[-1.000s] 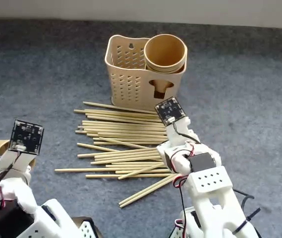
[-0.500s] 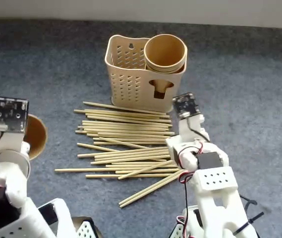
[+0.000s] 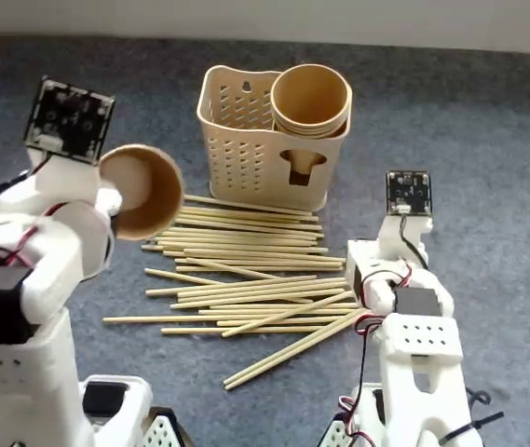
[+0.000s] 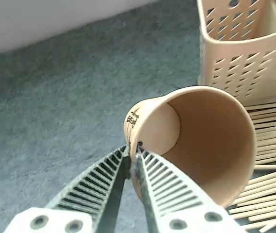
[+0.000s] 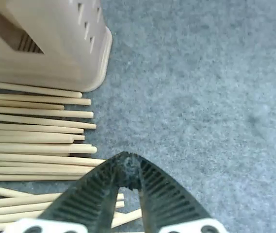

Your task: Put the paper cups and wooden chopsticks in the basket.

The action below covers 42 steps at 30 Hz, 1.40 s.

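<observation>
My left gripper (image 4: 132, 151) is shut on the rim of a brown paper cup (image 4: 201, 141), held in the air on its side with its mouth toward the basket (image 3: 246, 140). In the high view that cup (image 3: 143, 191) hangs left of the basket, above the left end of the chopsticks (image 3: 246, 270). Stacked paper cups (image 3: 311, 98) stand in the basket's right half. Several chopsticks lie spread on the carpet in front of the basket. My right gripper (image 5: 127, 174) is shut and holds nothing, low over the carpet at the chopsticks' (image 5: 36, 131) right ends, near the basket's corner (image 5: 60, 43).
Grey carpet (image 3: 469, 149) covers the whole surface, with open floor right of the basket and behind it. A pale wall runs along the far edge. The arms' white bases (image 3: 414, 372) stand at the near edge.
The left arm has lifted the paper cup from the carpet at the far left, up and toward the basket. The right arm has swung rightward, off the chopsticks.
</observation>
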{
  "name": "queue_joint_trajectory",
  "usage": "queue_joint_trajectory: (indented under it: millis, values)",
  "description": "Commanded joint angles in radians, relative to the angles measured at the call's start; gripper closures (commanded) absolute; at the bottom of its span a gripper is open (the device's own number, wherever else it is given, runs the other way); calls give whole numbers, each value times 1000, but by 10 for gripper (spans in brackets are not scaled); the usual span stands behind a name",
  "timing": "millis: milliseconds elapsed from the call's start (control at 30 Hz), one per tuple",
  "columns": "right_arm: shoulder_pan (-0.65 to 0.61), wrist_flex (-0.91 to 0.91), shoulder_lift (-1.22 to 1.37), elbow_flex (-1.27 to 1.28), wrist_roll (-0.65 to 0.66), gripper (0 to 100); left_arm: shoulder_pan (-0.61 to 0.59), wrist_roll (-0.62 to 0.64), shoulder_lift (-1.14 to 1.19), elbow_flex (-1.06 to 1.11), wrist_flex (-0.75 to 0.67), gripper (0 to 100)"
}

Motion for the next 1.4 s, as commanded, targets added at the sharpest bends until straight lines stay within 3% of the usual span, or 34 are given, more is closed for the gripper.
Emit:
queue_joint_trajectory:
  millis: [0,433,700,1233,1367]
  values:
    - [12,-87,-16,19,-6,991,154,69,104,-180,-2,994]
    - [12,-119,-16,39,-2,990,374,183,409,-613,-80,994]
    - [12,-120,-12,39,0,990,487,183,536,-657,-244,994]
    - [12,-122,-15,39,2,988,486,178,745,-657,-377,984]
    - [12,-122,-15,39,2,986,479,183,791,-659,-407,859]
